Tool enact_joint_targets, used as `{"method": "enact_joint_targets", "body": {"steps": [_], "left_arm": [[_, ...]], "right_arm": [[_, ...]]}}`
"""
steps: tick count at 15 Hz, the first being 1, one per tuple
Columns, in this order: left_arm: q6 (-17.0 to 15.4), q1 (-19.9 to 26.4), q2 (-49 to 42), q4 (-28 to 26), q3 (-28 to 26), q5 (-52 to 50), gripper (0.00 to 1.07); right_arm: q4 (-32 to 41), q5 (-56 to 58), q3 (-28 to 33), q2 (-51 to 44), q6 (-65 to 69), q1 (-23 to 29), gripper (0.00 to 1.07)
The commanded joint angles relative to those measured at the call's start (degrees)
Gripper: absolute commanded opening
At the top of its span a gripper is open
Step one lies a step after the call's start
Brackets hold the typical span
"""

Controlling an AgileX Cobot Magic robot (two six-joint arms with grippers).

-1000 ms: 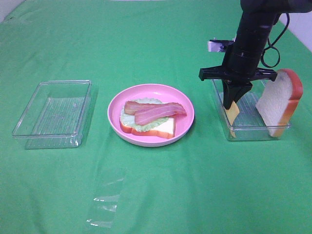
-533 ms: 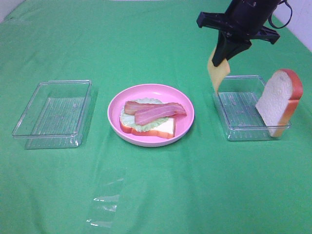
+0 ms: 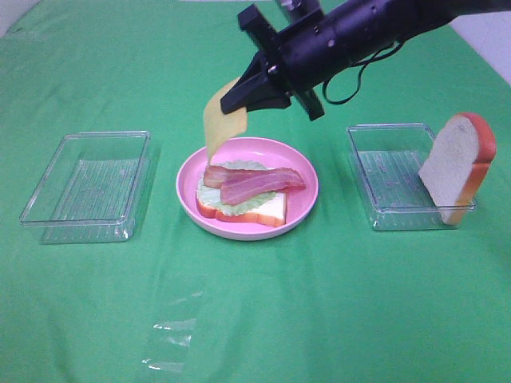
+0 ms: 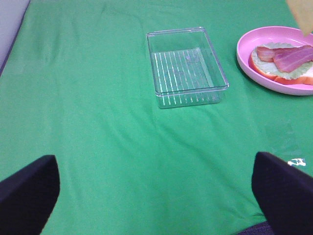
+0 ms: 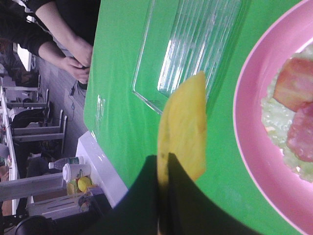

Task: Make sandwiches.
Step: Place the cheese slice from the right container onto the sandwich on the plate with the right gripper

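The worktop [image 3: 319,303] is covered in plain green; the plate [image 3: 306,174] is coloured pink, the cheese slice [image 3: 217,128] yellow, the bacon [image 3: 255,185] reddish-brown, the lettuce [image 3: 243,205] pale green.

Yellow cheese slice [image 3: 217,126] hangs aloft near stacked bacon [image 3: 254,184], lettuce [image 3: 209,194], bread [image 3: 271,211].

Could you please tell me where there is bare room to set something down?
Bare cloth lies between the left tray and the pink plate, between plate and right tray, and in front, right of the plastic film. Above the plate is crowded: the right gripper holds the cheese slice there.
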Motion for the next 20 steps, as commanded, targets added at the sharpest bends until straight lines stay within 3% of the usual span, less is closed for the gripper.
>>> {"method": "enact_joint_targets", "body": {"steps": [1, 8, 20], "left_arm": [[-0.1, -0.2, -0.9, -0.5, 0.1, -0.2, 1.00], [-0.1, -0.2, -0.9, -0.5, 0.1, -0.2, 1.00], [-0.1, -0.2, -0.9, -0.5, 0.1, -0.2, 1.00]], "right_arm": [[1.5, -4.1, 0.0, 3.8, -0.5, 2.8, 0.00], [1.1, -11.6, 0.0, 7.0, -0.1, 2.9, 0.00], [-5.7, -11.2, 0.0, 8.7, 3.0, 0.7, 0.00]]}}
